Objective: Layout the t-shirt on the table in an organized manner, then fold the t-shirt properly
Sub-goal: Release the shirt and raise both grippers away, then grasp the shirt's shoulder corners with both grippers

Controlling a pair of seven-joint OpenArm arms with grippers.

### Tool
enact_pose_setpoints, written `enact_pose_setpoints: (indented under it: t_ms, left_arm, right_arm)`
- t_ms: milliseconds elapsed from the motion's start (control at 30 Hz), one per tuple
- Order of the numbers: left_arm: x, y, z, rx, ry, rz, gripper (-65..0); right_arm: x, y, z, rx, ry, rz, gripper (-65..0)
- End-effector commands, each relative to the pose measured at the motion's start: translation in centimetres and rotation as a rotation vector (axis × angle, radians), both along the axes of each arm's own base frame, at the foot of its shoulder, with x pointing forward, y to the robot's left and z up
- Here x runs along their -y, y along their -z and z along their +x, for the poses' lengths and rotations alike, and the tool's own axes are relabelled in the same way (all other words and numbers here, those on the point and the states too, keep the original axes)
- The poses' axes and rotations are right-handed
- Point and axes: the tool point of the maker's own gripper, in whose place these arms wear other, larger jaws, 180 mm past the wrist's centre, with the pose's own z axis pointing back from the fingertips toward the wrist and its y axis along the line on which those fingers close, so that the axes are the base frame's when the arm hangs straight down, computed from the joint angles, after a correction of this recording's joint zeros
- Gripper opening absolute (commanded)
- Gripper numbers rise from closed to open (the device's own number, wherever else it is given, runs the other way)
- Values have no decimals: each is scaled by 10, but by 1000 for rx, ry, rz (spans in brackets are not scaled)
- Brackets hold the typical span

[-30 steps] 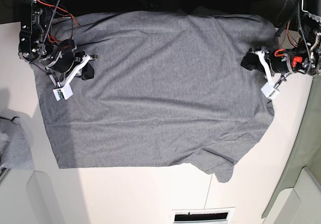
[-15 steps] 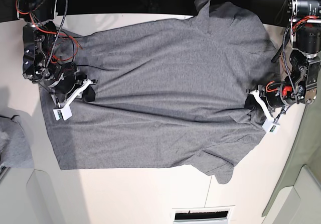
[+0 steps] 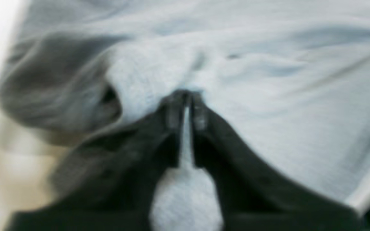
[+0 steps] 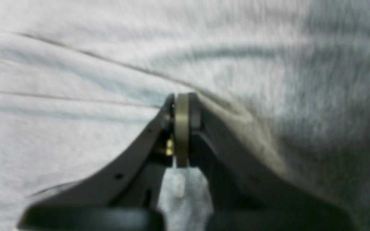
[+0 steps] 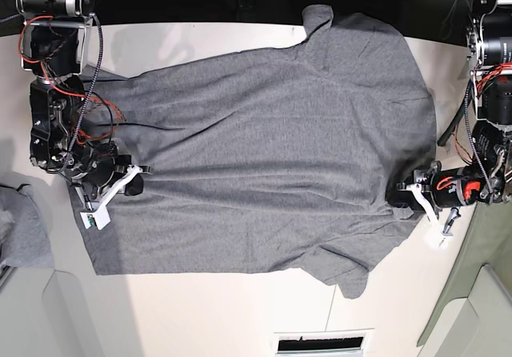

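The heather-grey t-shirt (image 5: 264, 149) lies spread flat on the white table (image 5: 200, 309), one sleeve at the far edge (image 5: 320, 17) and the other near the front (image 5: 352, 277). My right gripper (image 5: 132, 185) is at the shirt's left edge, shut on the cloth; in the right wrist view its jaws (image 4: 181, 99) pinch a taut ridge of the t-shirt (image 4: 75, 48). My left gripper (image 5: 404, 197) sits at the right edge. In the blurred left wrist view its fingers (image 3: 186, 96) stand a thin slit apart with bunched t-shirt (image 3: 268, 96) at the tips.
A smaller bunch of grey cloth (image 5: 20, 229) lies at the table's left edge. A slotted vent (image 5: 324, 345) sits at the front edge beside a thin seam line (image 5: 332, 309). A grey-green panel (image 5: 480, 293) borders the right side. Arm bases and cables stand at both far corners.
Both grippers have pulled the shirt toward the front of the table. The far sleeve, earlier off the back edge, now lies on the tabletop.
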Motion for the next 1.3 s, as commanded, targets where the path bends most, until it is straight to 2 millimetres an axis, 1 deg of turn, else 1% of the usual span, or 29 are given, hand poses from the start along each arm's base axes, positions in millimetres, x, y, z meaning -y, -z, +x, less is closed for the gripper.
enact_pose_setpoints:
  t_ms: [0,100,167,233,300,400,467,533,633,667,700,767,800,833,867,1033,1133,1267]
  left_arm:
    - [-14,-33,15,81,-7,-8,-500]
    - [-28,-57,0,107,9,-37,-434]
    - [-40,-62,-16,98,27,-16,-420]
    - [-49,-61,-33,70,39,0,-420]
    - [-53,-59,-49,46,41,-17,-420]
    - [-64,-50,-77,0,11,-39,-420]
    - [-74,-44,-99,-29,-44,-87,-419]
    - [-85,-43,-119,-44,-109,-139,-419]
    - [-101,-46,-143,-43,-201,-205,-416]
    - [-104,-45,-152,-48,-225,-228,-391]
    - [-105,-44,-161,-54,-244,-250,-360]
    - [-104,-37,-181,-78,-275,-278,-307]
    - [-103,-32,-190,-93,-286,-286,-300]
    - [-99,-26,-199,-113,-290,-293,-300]
    - [-95,-21,-206,-130,-293,-301,-300]
    - [-69,7,-240,-209,-319,-354,-300]
    - [-56,16,-249,-227,-328,-378,-300]
    - [-44,30,-258,-258,-332,-372,-300]
  right_arm:
    - [5,-22,13,68,9,7,-650]
    - [14,-37,-1,107,23,0,-650]
    - [25,-45,-16,126,40,-1,-650]
    - [39,-50,-31,128,62,-4,-650]
    - [56,-53,-46,127,91,-15,-650]
    - [91,-51,-73,109,153,-47,-650]
    - [117,-49,-94,88,206,-66,-650]
    - [138,-49,-112,74,249,-69,-650]
    - [157,-51,-131,61,298,-40,-650]
    - [161,-52,-137,53,310,-28,-650]
    - [164,-50,-144,42,317,-26,-621]
    - [169,-45,-156,11,317,-41,-500]
    - [170,-43,-162,-2,315,-47,-455]
    - [171,-40,-166,-13,315,-52,-428]
    - [171,-38,-170,-24,313,-57,-415]
    - [171,-28,-189,-73,312,-64,-412]
    - [172,-24,-196,-91,312,-72,-412]
    - [172,-22,-201,-101,312,-73,-412]
